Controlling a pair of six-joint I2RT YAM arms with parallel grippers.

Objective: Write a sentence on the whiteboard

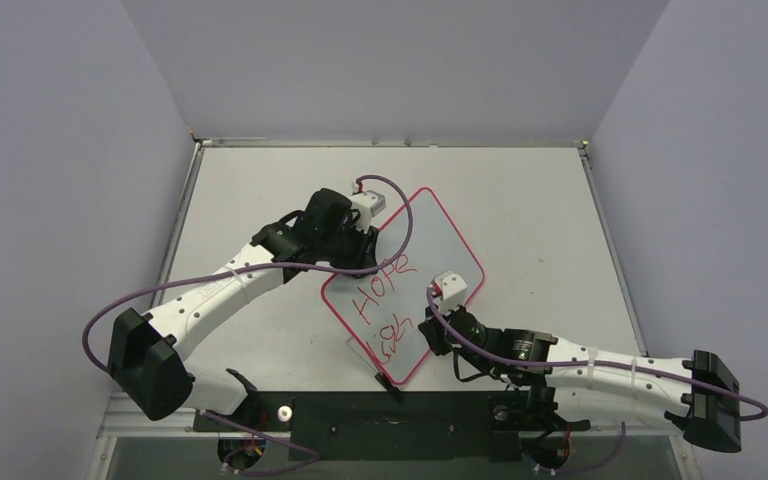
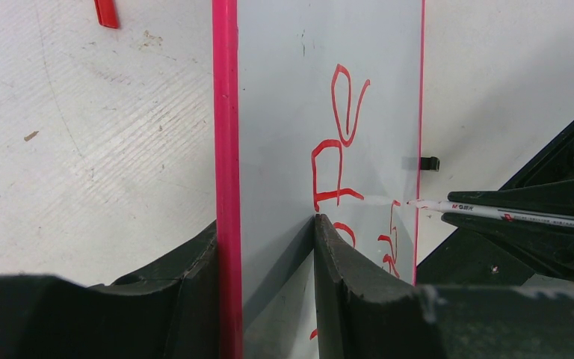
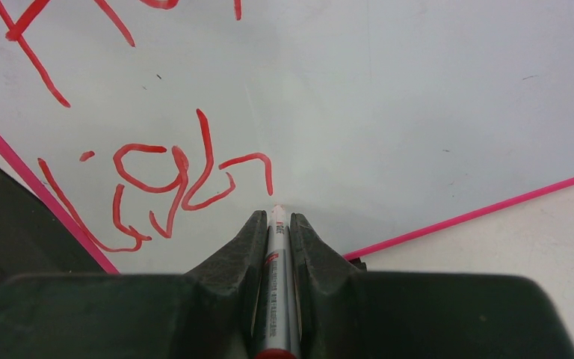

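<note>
right gripper (image 3: 276, 218) pinches a marker (image 3: 275, 288), tip on the whiteboard (image 1: 438, 235) at 3 o'clock of the sentence (image 1: 385, 300). left gripper (image 2: 265, 224) closed on the board's 10 o'clock rim (image 2: 224, 112).

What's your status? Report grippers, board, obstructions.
Left gripper closed on the whiteboard rim. Right gripper shut on marker, tip at the sentence, second line. Nothing blocking the tip.

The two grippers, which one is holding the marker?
The right gripper: it is shut on the marker, tip at the whiteboard. The left gripper holds no marker; it is closed on the whiteboard's pink rim.
</note>
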